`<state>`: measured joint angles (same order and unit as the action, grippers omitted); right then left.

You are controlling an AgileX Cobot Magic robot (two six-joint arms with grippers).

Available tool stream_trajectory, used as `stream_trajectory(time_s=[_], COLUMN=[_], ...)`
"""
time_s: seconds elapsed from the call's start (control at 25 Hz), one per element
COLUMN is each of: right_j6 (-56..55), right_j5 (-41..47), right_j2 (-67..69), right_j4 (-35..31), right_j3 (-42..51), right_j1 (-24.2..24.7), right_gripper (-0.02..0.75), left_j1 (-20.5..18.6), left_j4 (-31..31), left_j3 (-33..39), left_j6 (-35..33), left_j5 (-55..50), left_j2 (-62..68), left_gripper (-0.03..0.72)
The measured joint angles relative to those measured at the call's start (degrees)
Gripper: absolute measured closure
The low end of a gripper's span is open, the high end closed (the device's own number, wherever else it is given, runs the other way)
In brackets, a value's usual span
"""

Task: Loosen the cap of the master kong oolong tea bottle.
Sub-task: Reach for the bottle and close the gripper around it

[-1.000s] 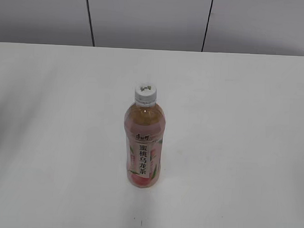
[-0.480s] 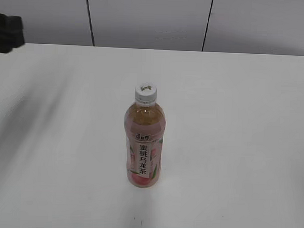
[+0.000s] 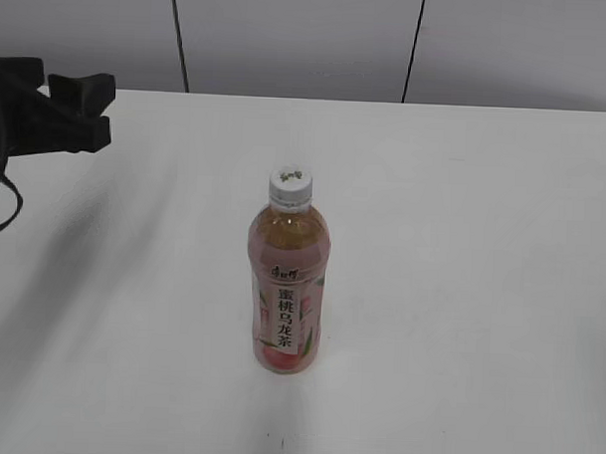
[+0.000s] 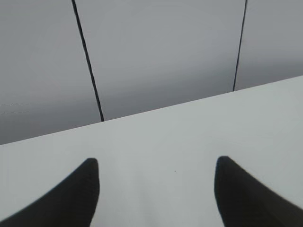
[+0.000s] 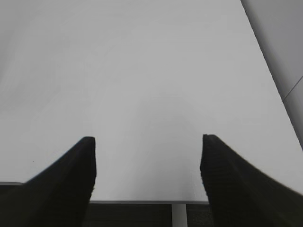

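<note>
The master kong oolong tea bottle (image 3: 287, 291) stands upright in the middle of the white table, amber tea inside, pink peach label facing me. Its white ribbed cap (image 3: 291, 185) sits on the neck. My left gripper (image 3: 91, 108) is at the far left, well away from the bottle, open and empty; in the left wrist view (image 4: 156, 165) its fingers frame bare table and the wall. My right gripper (image 5: 147, 142) is open and empty over the table's edge; it is out of the exterior view. Neither wrist view shows the bottle.
The white table (image 3: 460, 292) surrounds the bottle. A grey panelled wall (image 3: 290, 37) with dark seams stands behind the table's far edge. The right wrist view shows the table's edge (image 5: 151, 202) and a white leg below.
My left gripper has come in from the left edge of the exterior view and moved rightward toward the table. The bottle has not moved.
</note>
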<state>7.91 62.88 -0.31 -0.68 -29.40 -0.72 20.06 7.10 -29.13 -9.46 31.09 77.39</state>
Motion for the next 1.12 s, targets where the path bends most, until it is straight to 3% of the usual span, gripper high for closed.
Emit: stream_trajectory(time_s=[0.28,0.56,0.84,1.12], right_j6=[0.0,0.0,0.0,0.0], right_j5=[0.0,0.0,0.0,0.0], right_j2=[0.0,0.0,0.0,0.0], right_j4=[0.0,0.0,0.0,0.0], right_j3=[0.0,0.0,0.0,0.0], right_j1=[0.0,0.0,0.0,0.0], right_gripper=[0.214,0.214,0.214,0.214], left_j1=[0.0,0.0,0.0,0.0], left_j4=[0.25,-6.44,-17.79,-35.39], left_j3=[6.95,12.12,16.17,16.63], left_j6=[7.43,14.27,19.4,22.11], left_j5=[16.71,23.24,26.4,30.57], left_j2=[4.65,8.26,8.34,8.34], left_gripper=[0.221,0.221,0.221,0.221])
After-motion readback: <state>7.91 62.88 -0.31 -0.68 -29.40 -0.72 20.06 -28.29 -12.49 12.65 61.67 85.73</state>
